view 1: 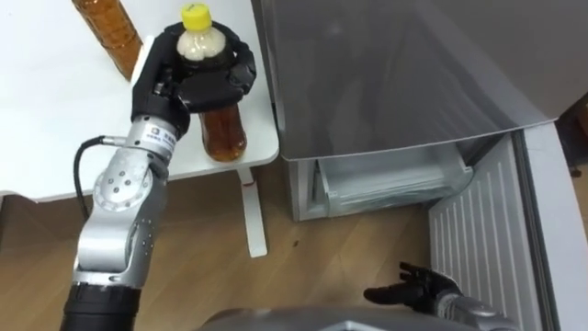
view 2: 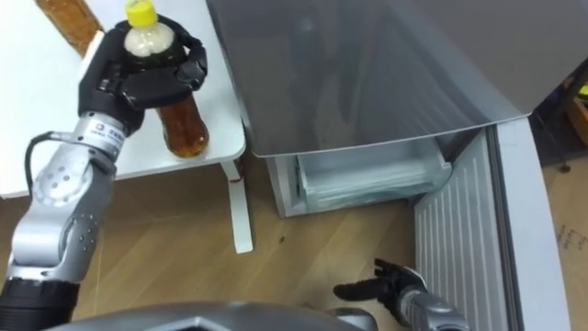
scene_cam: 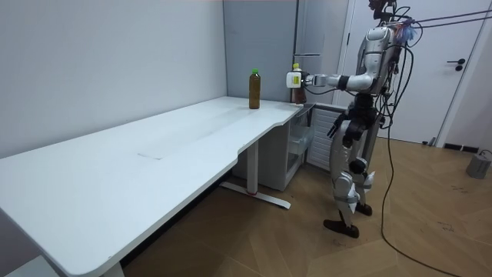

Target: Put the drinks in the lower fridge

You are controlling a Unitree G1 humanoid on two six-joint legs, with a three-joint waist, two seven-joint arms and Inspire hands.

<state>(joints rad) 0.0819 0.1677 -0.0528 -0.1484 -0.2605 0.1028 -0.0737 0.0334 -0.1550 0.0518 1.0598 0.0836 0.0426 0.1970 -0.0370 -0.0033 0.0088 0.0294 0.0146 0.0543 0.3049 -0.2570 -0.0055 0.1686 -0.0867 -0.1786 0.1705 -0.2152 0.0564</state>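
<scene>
A bottle of amber drink (view 1: 224,131) with a yellow cap stands upright at the near corner of the white table (view 1: 55,119). My left hand (view 1: 158,81) is shut round its neck and shoulder from the left. A second amber bottle (view 1: 108,32) stands further back on the table; in the room view this bottle (scene_cam: 254,89) has a green cap. The lower fridge compartment (view 1: 386,182) is open, with a clear drawer inside. My right hand (view 1: 415,291) hangs low in front of the fridge with its fingers relaxed and holding nothing.
The open lower fridge door (view 1: 487,241) stands out at the right, its ribbed inner side facing me. The grey upper fridge front (view 1: 395,64) rises right beside the table's corner. A white table leg (view 1: 251,216) stands on the wooden floor between the table and the fridge.
</scene>
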